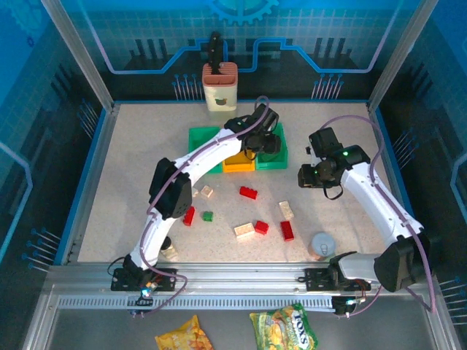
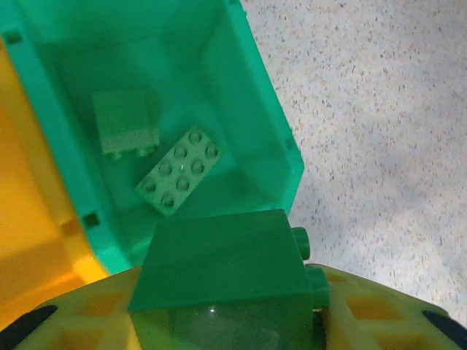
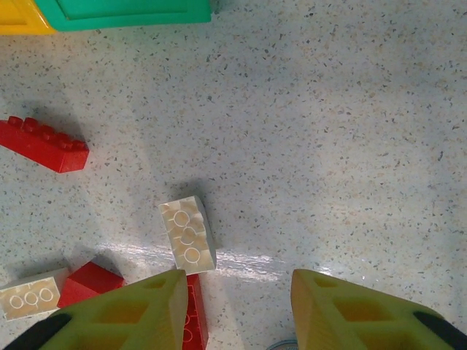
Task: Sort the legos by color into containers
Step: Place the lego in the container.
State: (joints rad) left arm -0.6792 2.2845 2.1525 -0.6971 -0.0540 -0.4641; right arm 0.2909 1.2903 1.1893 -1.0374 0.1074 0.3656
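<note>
- Green brick [image 2: 222, 266] nearest, pinched by jaws of left gripper [image 2: 226, 317], over green bin [image 2: 271, 124] edge.
- Next: open, drop it in.
- Right gripper [image 3: 237, 306]: jaws apart, empty.

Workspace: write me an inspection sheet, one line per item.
Surface: speckled table, no spills seen.
Job's things: left green bin, orange bin, right green bin in a back row; red bricks, cream bricks, one loose green brick on the table; two green bricks inside the right green bin.
Clutter: grey cup, cream holder, snack bags before the front rail.
Grippers: left gripper shut on dark green brick over right green bin; right gripper open, empty.
Cables: purple cables along both arms.
Surroundings: blue printed walls, metal frame.
</note>
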